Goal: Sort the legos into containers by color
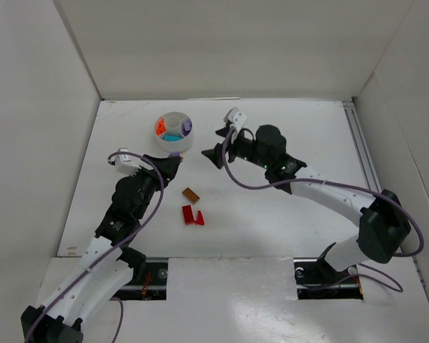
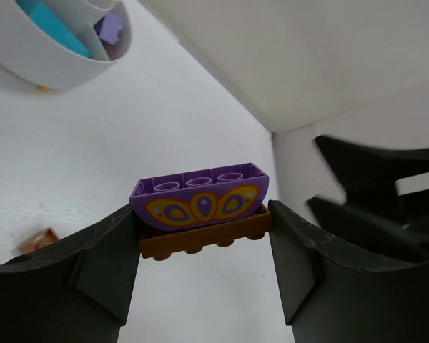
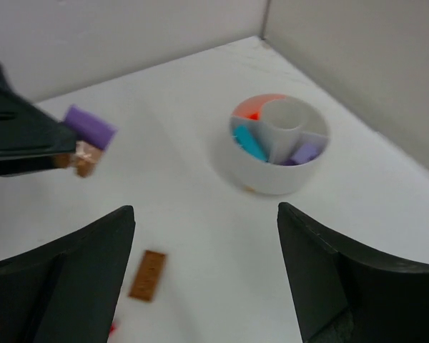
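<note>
My left gripper (image 2: 200, 214) is shut on a purple curved lego (image 2: 200, 196) stuck on a brown-orange plate (image 2: 200, 239), held above the table just nearer than the white dish (image 1: 173, 145). The dish holds orange, teal and purple legos. It also shows in the left wrist view (image 2: 28, 61) and in the right wrist view (image 3: 272, 179). My right gripper (image 1: 216, 145) is open and empty, right of the dish and facing the left gripper (image 1: 174, 164). In the right wrist view, the held purple lego (image 3: 89, 127) shows at the left.
A loose brown-orange plate (image 1: 191, 194) lies on the table below the grippers, and it also shows in the right wrist view (image 3: 148, 275). Red legos (image 1: 193, 215) lie just nearer. White walls enclose the table on the left, back and right.
</note>
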{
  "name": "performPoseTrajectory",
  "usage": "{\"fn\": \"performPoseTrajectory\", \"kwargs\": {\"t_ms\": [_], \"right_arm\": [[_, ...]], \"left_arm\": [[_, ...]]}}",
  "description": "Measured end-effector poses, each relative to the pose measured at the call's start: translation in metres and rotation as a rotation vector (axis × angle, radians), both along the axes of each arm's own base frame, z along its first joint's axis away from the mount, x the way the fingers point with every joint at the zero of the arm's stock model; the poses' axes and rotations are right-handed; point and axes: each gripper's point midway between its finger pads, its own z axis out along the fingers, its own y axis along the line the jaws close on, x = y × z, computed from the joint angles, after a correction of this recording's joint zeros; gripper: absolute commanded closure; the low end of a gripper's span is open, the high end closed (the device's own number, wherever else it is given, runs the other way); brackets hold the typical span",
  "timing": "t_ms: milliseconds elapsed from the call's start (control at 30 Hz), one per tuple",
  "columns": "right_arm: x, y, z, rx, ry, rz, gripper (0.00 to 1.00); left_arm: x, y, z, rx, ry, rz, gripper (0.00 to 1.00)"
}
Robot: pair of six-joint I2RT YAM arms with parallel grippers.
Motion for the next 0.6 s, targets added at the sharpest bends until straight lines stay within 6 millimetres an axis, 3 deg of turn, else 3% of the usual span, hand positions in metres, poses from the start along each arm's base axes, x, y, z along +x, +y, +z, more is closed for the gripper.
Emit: {"fn": "performPoseTrajectory", "kwargs": {"t_ms": [133,267,433,600], "right_arm": [[-0.047,0.035,-0.032,0.078,0.143,0.078,0.15],[-0.076,0.058,-0.032,0.2,0.215,0.144,0.19],[-0.088,0.065,-0.015,0.406,0.251,0.169,0.22],[-0.084,0.078,-0.02,0.494,0.295,0.186,0.26]], "left_arm": [[0.002,-0.011,0.006,-0.074,-0.049,-0.036,0.48],[0.001,-0.016,0.02,-0.128,-0.094,-0.054,0.48],[-0.006,-0.02,0.037,-0.18,-0.17,-0.074,0.48],[-0.01,-0.017,0.04,-0.198,-0.195,-0.07,0.48]]}}
